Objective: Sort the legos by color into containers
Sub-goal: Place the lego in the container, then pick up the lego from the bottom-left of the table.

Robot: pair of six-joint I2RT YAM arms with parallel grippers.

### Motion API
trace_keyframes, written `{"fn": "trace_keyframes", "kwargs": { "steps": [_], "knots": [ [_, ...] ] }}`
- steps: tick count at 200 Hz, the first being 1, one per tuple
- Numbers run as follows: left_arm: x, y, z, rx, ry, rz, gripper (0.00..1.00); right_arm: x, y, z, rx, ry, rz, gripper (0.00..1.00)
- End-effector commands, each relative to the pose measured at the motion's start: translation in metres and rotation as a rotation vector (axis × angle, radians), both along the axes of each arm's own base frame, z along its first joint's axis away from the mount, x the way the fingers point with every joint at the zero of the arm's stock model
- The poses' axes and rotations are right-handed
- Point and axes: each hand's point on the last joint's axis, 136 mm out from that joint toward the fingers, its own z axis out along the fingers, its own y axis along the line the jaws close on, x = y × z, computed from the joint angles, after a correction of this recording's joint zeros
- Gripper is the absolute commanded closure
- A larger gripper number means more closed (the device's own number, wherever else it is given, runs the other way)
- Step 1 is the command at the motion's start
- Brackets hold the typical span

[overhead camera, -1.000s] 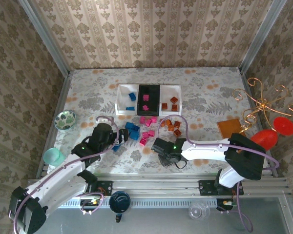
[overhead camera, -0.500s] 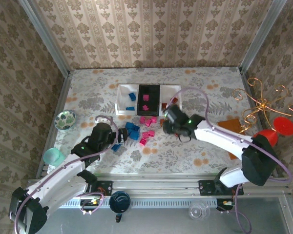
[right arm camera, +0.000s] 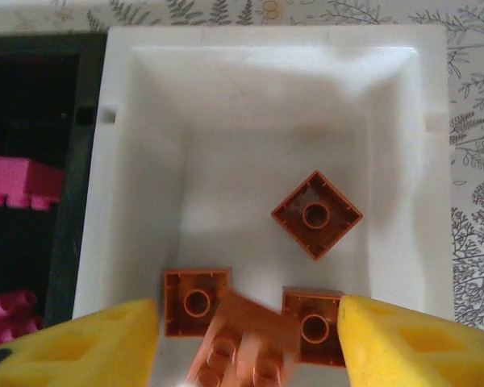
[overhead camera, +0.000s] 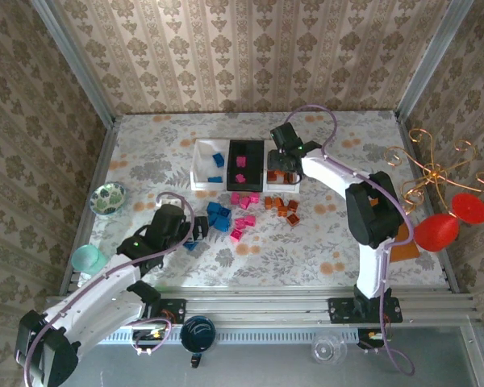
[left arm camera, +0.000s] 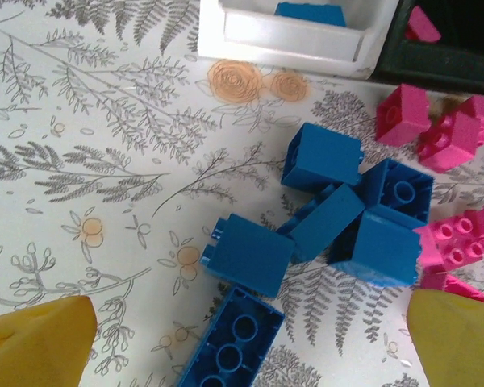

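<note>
Both arms (overhead camera: 105,286) are white with black joints (overhead camera: 369,208), looping lilac cables (overhead camera: 315,110) and yellow end effector fingers (right arm camera: 403,347).

right wrist: orange-brown brick (right arm camera: 244,343) blurred, cropped at bottom edge | left wrist: long blue brick (left arm camera: 230,343) cropped too, i can't read its length

Blue bricks (left arm camera: 323,165) and pink bricks (left arm camera: 403,121) at 2 o'clock are smooth moulded plastic with a faint sheen. Orange-brown bricks (right arm camera: 316,214) look duller. The white tray (right arm camera: 403,161) is smooth, softly glossy plastic; the black tray (right arm camera: 32,97) at 9 o'clock is matt. The table cover (left arm camera: 105,161) is a flat, matt floral print. Right fingers (right arm camera: 403,347) are matt yellow.
</note>
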Motion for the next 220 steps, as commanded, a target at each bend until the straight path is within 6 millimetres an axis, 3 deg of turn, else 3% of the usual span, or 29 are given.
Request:
{"fn": "trace_keyframes", "kwargs": {
  "steps": [1, 31, 58, 118, 176, 204, 220],
  "knots": [
    [-0.001, 0.009, 0.000, 0.030, 0.037, 0.052, 0.00, 0.002, 0.003, 0.029, 0.050, -0.031, 0.010, 0.29],
    [-0.012, 0.008, -0.024, 0.049, 0.129, 0.069, 0.00, -0.016, 0.006, 0.043, 0.098, -0.060, 0.025, 0.27],
    [-0.020, 0.004, -0.045, 0.087, 0.169, 0.061, 0.06, -0.033, 0.003, 0.041, 0.132, -0.061, 0.019, 0.26],
    [-0.008, -0.002, -0.074, 0.194, 0.204, 0.038, 0.14, -0.052, 0.000, 0.051, 0.183, -0.092, 0.007, 0.26],
    [-0.018, -0.005, -0.097, 0.221, 0.301, 0.009, 0.50, -0.055, -0.007, 0.056, 0.167, -0.106, -0.011, 0.26],
    [-0.028, -0.007, -0.087, 0.198, 0.289, -0.012, 0.65, -0.057, -0.007, 0.053, 0.171, -0.101, -0.015, 0.26],
    [-0.033, -0.013, -0.070, 0.176, 0.268, -0.033, 0.71, -0.059, -0.008, 0.051, 0.178, -0.099, -0.022, 0.26]
  ]
}}
